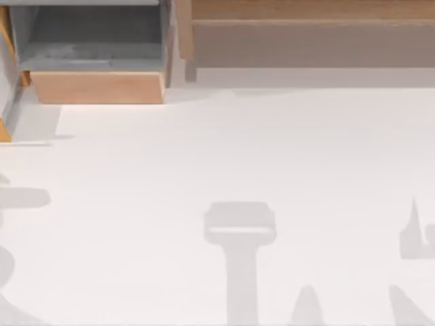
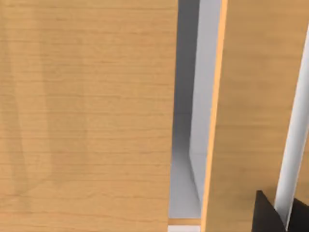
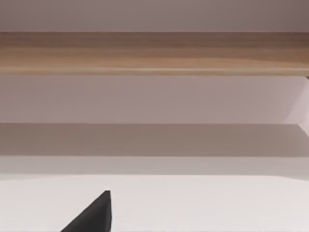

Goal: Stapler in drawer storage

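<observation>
The drawer stands pulled out at the table's far left, with a light-wood front panel and a grey inside in which a faint grey object shows. The stapler is out of view. A dark tip of my left gripper appears in the left wrist view, close against light-wood panels with a narrow grey gap between them. In the right wrist view a dark tip of my right gripper hangs over the white table, facing the long shelf.
A long wide wooden shelf unit runs along the far right edge, seen as a wood band from the right wrist. Soft arm shadows lie on the white tabletop toward the near edge.
</observation>
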Controlling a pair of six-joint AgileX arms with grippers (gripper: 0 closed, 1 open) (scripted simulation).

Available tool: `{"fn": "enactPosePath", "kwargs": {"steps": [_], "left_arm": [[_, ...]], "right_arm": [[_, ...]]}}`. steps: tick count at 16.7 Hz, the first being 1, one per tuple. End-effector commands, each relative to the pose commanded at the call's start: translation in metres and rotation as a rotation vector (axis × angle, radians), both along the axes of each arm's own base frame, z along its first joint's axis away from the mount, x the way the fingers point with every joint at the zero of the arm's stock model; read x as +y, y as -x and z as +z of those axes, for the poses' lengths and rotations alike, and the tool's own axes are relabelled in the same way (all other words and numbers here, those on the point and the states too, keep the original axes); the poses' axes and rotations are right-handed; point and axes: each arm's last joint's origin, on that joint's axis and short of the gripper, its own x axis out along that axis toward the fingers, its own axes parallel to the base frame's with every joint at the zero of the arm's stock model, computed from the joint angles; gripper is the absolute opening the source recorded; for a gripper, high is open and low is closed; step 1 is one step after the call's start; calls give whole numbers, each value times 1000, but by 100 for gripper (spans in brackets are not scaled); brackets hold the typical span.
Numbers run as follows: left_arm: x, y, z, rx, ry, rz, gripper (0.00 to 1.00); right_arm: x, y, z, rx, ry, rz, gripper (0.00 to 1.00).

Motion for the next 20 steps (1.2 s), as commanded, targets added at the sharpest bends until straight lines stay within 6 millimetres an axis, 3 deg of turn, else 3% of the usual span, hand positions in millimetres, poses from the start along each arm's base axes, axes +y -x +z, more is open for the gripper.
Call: {"fn": "enactPosePath", "kwargs": {"steps": [3,10,16,20], "left_arm": [[-1,-3,-1,6,6,-7,0],[-1,-56,-1,4,4,-2,0],[-2,-61,-2,10,7,-3,0],[-4,-88,-2,4,6,-21,0]], "right_arm": [[0,0,0,0,0,0,100],[0,0,0,0,0,0,100],[0,0,0,0,0,0,100],[0,0,0,0,0,0,100]]}}
